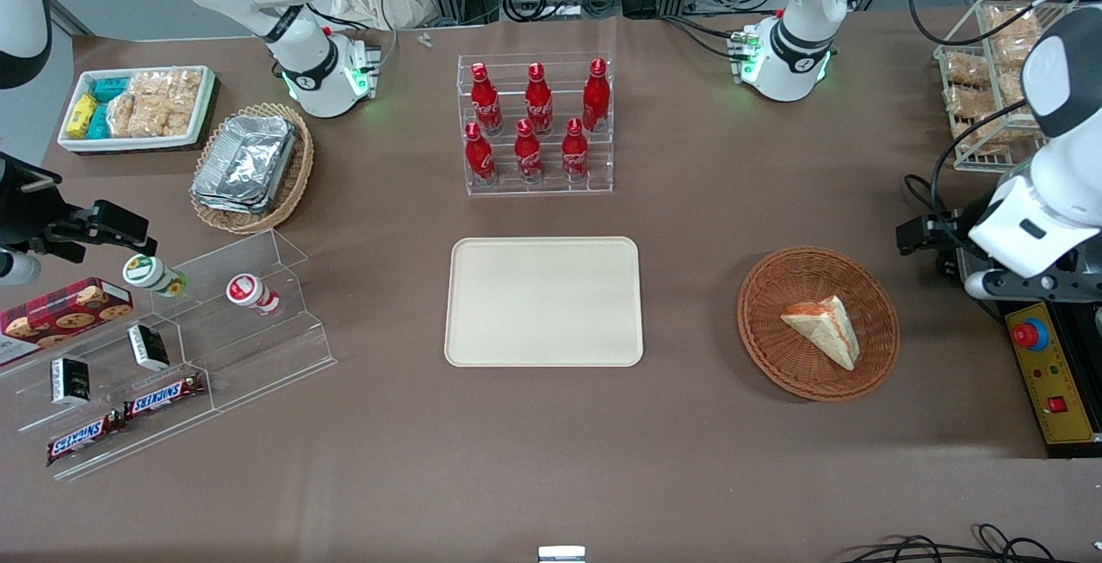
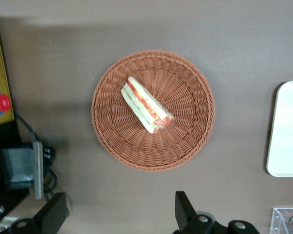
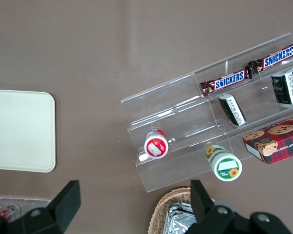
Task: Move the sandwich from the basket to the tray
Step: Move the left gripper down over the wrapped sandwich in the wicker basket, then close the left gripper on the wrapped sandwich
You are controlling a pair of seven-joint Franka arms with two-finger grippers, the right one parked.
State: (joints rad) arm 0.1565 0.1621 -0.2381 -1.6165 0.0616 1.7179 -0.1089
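The sandwich [image 1: 824, 329] [image 2: 146, 106] lies in the basket [image 1: 818, 323] [image 2: 153, 110], on its side with the filling edge showing. The tray [image 1: 544, 301] [image 2: 287, 128] sits bare, well apart from the basket toward the parked arm's end. The gripper [image 2: 119, 214] hangs beside the basket, clear of it, fingers [image 2: 183, 207] spread and holding nothing

Woven reddish-brown wicker basket [image 1: 818, 323], ribbed and rough. Clear glossy wrap over soft pale bread of sandwich [image 1: 823, 329]. Smooth matt cream plastic tray [image 1: 544, 302]. Matt brown cloth-like tabletop [image 1: 689, 201]. Black matt plastic gripper [image 2: 119, 214] hanging above tabletop beside basket, jaws spread wide. Crinkled shiny foil containers [image 1: 245, 163]; clear acrylic rack [image 1: 538, 124].
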